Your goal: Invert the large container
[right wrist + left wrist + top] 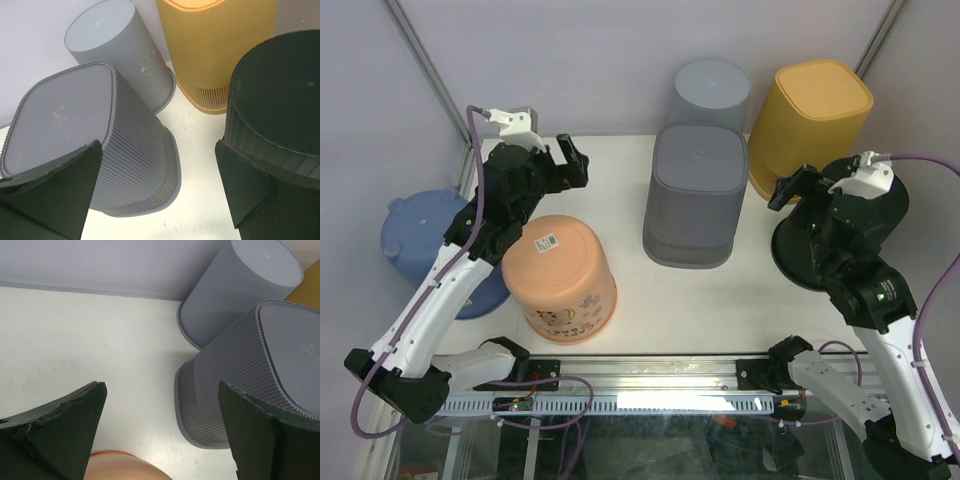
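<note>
Several containers stand bottom up on the white table (620,180). A peach round bucket (560,275) is at the front left; its edge shows in the left wrist view (130,467). A grey ribbed square bin (695,195) is in the middle and shows in both wrist views (260,375) (75,130). My left gripper (570,155) is open and empty, above the table behind the peach bucket (162,387). My right gripper (788,188) is open and empty, between the ribbed bin and a black round bin (160,145).
A smooth grey round bin (710,90) and a yellow ribbed bin (810,120) stand bottom up at the back. The black round bin (795,250) stands under my right arm. A blue container (420,235) sits on the table at its left edge.
</note>
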You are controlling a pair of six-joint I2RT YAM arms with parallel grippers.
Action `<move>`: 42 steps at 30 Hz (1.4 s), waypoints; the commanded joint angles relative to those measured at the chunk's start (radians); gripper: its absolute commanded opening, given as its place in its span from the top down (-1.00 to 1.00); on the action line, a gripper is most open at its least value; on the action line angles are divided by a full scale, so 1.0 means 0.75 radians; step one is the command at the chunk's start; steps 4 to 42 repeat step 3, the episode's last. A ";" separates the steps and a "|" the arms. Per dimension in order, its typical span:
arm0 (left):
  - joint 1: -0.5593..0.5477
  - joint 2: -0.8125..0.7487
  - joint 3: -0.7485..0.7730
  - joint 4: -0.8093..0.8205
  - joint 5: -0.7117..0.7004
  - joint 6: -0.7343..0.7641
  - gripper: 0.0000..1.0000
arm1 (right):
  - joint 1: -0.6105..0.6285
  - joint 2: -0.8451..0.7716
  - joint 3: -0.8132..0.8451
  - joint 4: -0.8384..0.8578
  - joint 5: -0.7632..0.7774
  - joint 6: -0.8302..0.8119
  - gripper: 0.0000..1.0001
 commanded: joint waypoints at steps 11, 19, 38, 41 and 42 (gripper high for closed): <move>0.005 -0.080 -0.034 0.120 -0.007 0.027 -0.98 | 0.003 -0.012 -0.013 0.079 0.022 0.019 -0.99; 0.005 -0.080 -0.034 0.120 -0.007 0.027 -0.98 | 0.003 -0.012 -0.013 0.079 0.022 0.019 -0.99; 0.005 -0.080 -0.034 0.120 -0.007 0.027 -0.98 | 0.003 -0.012 -0.013 0.079 0.022 0.019 -0.99; 0.005 -0.080 -0.034 0.120 -0.007 0.027 -0.98 | 0.003 -0.012 -0.013 0.079 0.022 0.019 -0.99; 0.005 -0.080 -0.034 0.120 -0.007 0.027 -0.98 | 0.003 -0.012 -0.013 0.079 0.022 0.019 -0.99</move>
